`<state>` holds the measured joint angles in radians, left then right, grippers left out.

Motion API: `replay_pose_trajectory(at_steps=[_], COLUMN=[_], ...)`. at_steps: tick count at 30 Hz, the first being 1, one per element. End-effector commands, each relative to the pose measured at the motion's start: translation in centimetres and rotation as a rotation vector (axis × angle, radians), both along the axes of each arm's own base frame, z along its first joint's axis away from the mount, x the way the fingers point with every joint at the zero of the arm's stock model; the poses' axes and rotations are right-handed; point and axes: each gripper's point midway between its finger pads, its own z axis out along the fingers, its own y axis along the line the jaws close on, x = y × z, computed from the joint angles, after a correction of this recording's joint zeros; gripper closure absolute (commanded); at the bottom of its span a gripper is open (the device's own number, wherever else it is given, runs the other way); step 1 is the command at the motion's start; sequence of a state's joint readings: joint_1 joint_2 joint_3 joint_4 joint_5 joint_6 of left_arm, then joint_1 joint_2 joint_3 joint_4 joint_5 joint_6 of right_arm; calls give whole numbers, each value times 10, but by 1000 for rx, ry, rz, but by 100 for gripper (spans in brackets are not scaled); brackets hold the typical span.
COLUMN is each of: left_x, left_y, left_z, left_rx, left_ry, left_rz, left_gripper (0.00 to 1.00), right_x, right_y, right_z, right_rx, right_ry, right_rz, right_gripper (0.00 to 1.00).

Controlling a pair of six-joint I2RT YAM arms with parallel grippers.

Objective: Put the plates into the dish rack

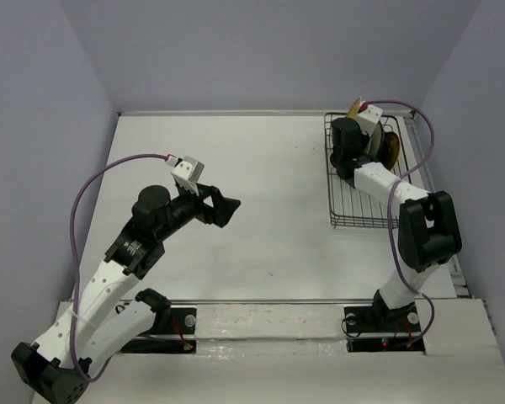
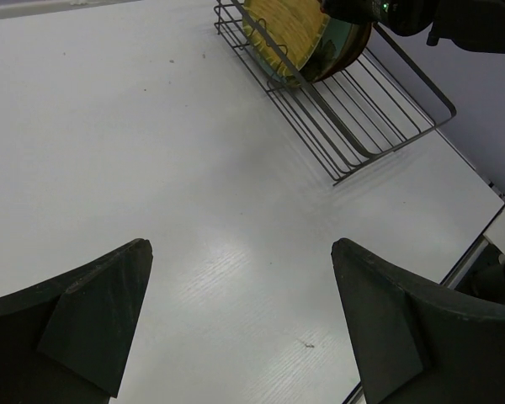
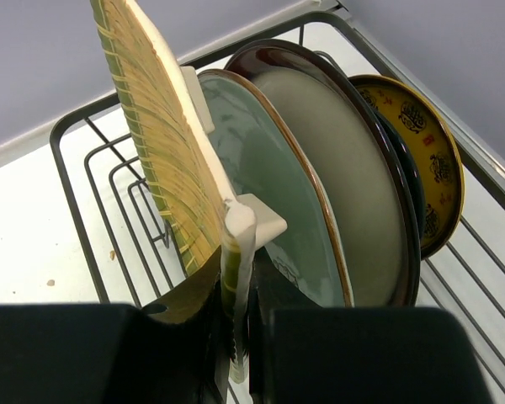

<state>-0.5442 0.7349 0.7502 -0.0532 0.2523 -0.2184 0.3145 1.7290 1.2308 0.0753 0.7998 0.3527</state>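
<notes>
The black wire dish rack (image 1: 347, 198) stands at the table's far right; it also shows in the left wrist view (image 2: 353, 118) and the right wrist view (image 3: 76, 160). My right gripper (image 3: 240, 311) is shut on the edge of the yellow ribbed fan-shaped plate (image 3: 156, 143), held upright in the rack's far end. Behind it stand the pale green plate (image 3: 282, 194), the dark-red-rimmed beige plate (image 3: 337, 160) and the small patterned yellow plate (image 3: 425, 160). My left gripper (image 1: 225, 208) is open and empty over the middle of the table; its fingers (image 2: 93, 311) frame bare table.
The rack's near half (image 1: 358, 210) holds nothing. The table's right edge (image 2: 480, 244) runs close beside the rack. Grey walls close in the table on three sides.
</notes>
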Motion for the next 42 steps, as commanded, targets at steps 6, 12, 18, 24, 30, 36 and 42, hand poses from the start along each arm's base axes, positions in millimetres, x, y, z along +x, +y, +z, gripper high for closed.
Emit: replay_pose_trajectory(at_steps=[6,12,18,24,30,36,42], left_x=[2,2,2,3,3,3,6], left_y=[-1,-1,-1,0,0,0,5], left_z=[3,3,4,3,4,4,4], left_rx=[1,0,-1,0,0,-1,7], left_ry=[-27,-26,-29,-28,-32,-31,-37], left_rz=[0,0,3,6,9,9,38], left_gripper=[1,1,1,1,1,1,1], right_x=[-11,-12,-15,-15,-15,-21,-53], right_y=[26,26,24,26,31,35,37], right_z=[-58,-58,-51,-37,-20,17,93], right_rx=[156,138,98,89,110,137,183], right_ry=[85,101,141,148,132,80,-58], right_rz=[59,78,92,114,140,184,274], right_gripper=[93,93,72,52,49,26,0])
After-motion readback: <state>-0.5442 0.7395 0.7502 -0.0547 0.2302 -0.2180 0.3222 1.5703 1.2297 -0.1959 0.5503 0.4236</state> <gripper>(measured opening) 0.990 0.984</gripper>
